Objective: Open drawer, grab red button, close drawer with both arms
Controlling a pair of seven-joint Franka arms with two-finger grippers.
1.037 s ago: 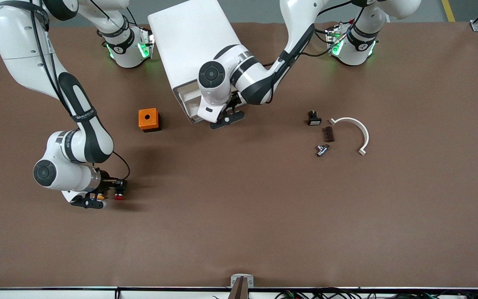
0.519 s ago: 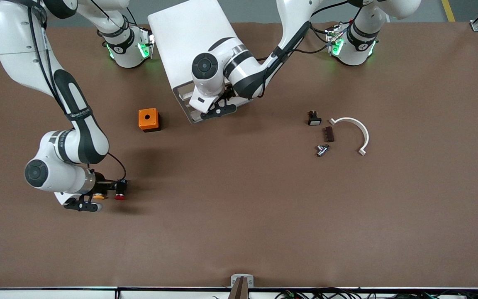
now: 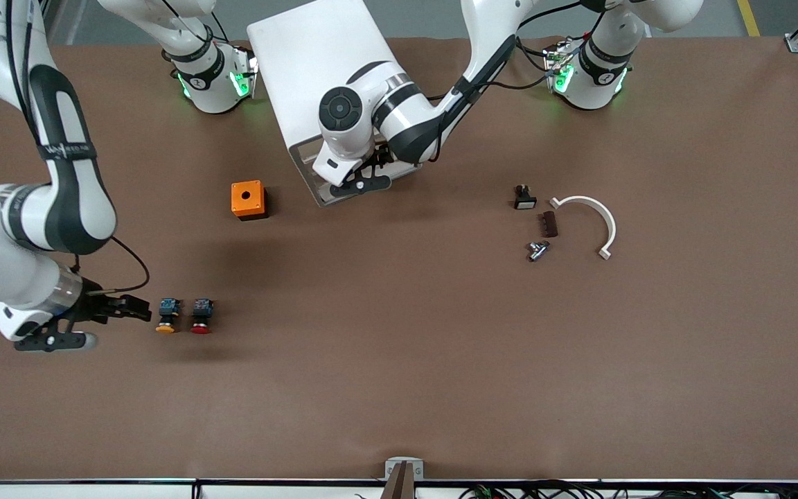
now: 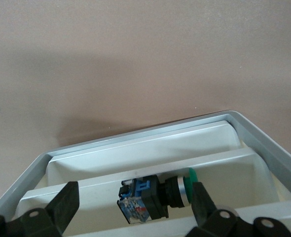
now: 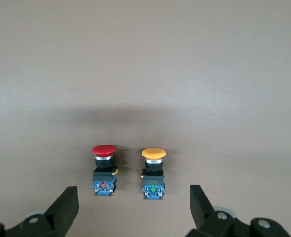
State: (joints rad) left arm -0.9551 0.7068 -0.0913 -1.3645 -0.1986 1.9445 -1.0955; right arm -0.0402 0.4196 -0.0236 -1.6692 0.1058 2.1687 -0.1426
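Front view: the red-capped button [image 3: 201,315] is seen lying on the bare table, released, toward the right arm's end and nearer the camera's edge than the orange box [image 3: 248,199], with an orange-capped button [image 3: 167,315] just beside it on the side of the right gripper [image 3: 137,310]. The right gripper is raised well above that pair, its fingers spread and holding nothing; in the right wrist view both buttons [image 5: 104,169] [image 5: 153,173] are framed between the open fingertips, caps pointing away from the hand and bodies toward it, side by side but apart. The button's part of the task is judged done. What remains is judged to turn on the drawer [image 3: 324,181]: the uppermost drawer of the white cabinet [image 3: 316,76] is shown still pulled out toward the camera, and the left gripper [image 3: 361,181] is poised over its open front with fingers apart and empty. In the left wrist view the drawer's rim [image 4: 150,132] is shown lying crosswise to the hand, with a green-capped button [image 4: 155,197] lying on its side inside, lengthwise along the drawer. The left arm is by far the nearer to the drawer, so the closing push is expected to run from the drawer's front edge back into the cabinet, away from the camera.
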